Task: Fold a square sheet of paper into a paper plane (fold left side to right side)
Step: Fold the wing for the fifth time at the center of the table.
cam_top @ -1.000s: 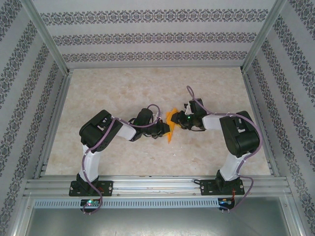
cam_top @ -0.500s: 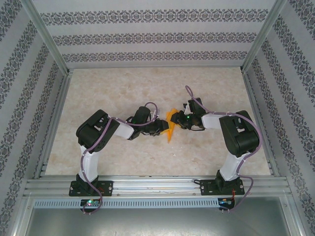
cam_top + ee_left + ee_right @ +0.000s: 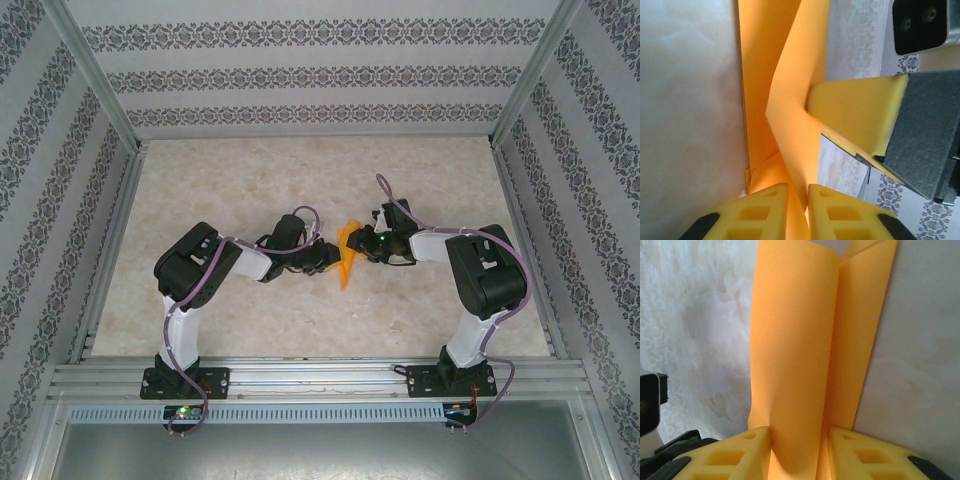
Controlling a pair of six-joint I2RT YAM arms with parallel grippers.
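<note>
The orange square sheet of paper (image 3: 347,256) lies on the table between the two grippers, bent into a slim, pointed shape. My left gripper (image 3: 327,258) reaches it from the left. In the left wrist view that gripper (image 3: 797,189) is part open around a raised flap of the paper (image 3: 790,100), and a yellow finger of the right gripper (image 3: 855,117) presses the flap from the right. My right gripper (image 3: 363,245) grips from the right. In the right wrist view a bulging fold of paper (image 3: 795,340) fills the gap between the right gripper's (image 3: 800,432) fingers.
The beige marbled tabletop (image 3: 300,190) stretches around the arms. Patterned walls (image 3: 310,70) close in the back and both sides. An aluminium rail (image 3: 320,375) runs along the near edge by the arm bases.
The left arm's elbow has shifted left and its wrist has turned a little. The paper has kept about the same narrow shape. The right arm has stayed in place.
</note>
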